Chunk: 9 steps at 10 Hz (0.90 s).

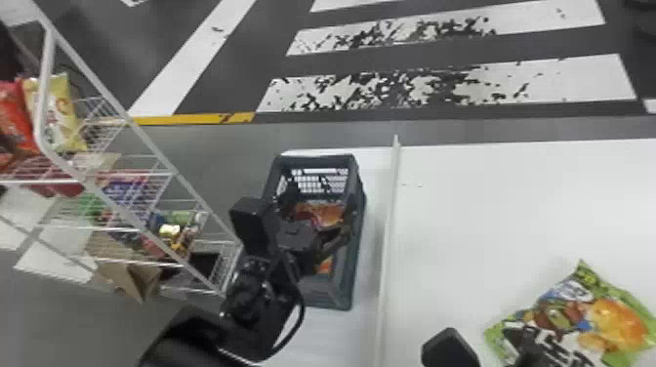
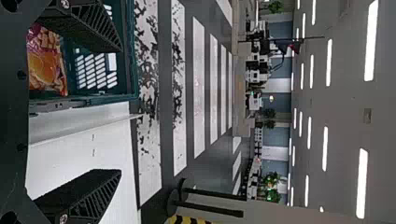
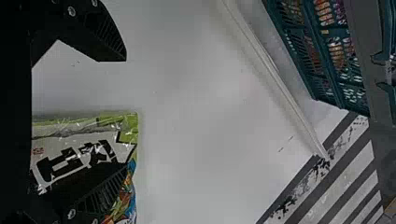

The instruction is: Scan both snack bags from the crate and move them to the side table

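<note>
Head view: the left claw (image 1: 319,202) is held spread, apparently so the orange bag (image 1: 326,214) in the crate (image 1: 328,294) below can be pinched, the green bag (image 1: 612,315) lying beside the spread right claw (image 1: 484,336).

Your left gripper (image 1: 317,214) has matt black fingers with ribbed faces. Below it, you have a slotted, dark teal rectangular crate (image 1: 327,293) in dull, hard plastic, and an orange snack bag (image 2: 44,65) in glossy, crinkled film. By your right gripper (image 1: 485,346), the green-and-white pillow-shaped snack bag (image 3: 79,140) is shiny, creased film; the white tabletop (image 1: 488,210) looks smooth, faintly satiny.
</note>
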### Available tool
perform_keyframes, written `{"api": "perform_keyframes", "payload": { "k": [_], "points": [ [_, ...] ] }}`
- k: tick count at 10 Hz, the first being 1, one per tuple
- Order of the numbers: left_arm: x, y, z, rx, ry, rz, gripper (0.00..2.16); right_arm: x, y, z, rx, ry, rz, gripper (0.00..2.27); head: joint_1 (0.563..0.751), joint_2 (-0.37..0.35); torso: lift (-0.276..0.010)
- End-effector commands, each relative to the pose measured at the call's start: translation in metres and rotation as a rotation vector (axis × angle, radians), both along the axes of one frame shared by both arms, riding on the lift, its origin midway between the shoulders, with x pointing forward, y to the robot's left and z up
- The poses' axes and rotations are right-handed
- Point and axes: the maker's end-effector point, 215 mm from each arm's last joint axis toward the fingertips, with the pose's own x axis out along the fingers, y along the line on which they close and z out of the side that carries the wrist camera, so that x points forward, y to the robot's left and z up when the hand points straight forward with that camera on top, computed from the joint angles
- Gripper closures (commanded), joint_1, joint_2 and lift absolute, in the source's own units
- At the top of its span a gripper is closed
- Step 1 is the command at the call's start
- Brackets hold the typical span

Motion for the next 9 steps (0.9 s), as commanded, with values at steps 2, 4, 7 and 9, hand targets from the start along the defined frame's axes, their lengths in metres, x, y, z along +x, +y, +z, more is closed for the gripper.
{"api": "perform_keyframes", "payload": {
  "k": [2,4,7,9],
  "points": [
    [-0.001,-0.001,-0.001,-0.001,0.003,-0.004,0.07,0.012,-0.012,-0.011,-0.033,-0.008,-0.005,0.12,0.695,0.350,-0.029],
    [-0.002,-0.001,-0.002,0.002,0.005,-0.005,0.07,0.020,-0.022,-0.019,-0.069,-0.013,-0.010,0.12,0.695,0.350,-0.029],
    [-0.003,-0.002,-0.002,0.004,0.005,-0.009,0.07,0.025,-0.031,-0.030,-0.107,-0.009,-0.008,0.12,0.695,0.325,-0.029],
    [-0.003,-0.002,-0.003,0.005,0.006,-0.010,0.07,0.029,-0.035,-0.036,-0.124,-0.006,-0.005,0.12,0.695,0.316,-0.029]
  ]
}}
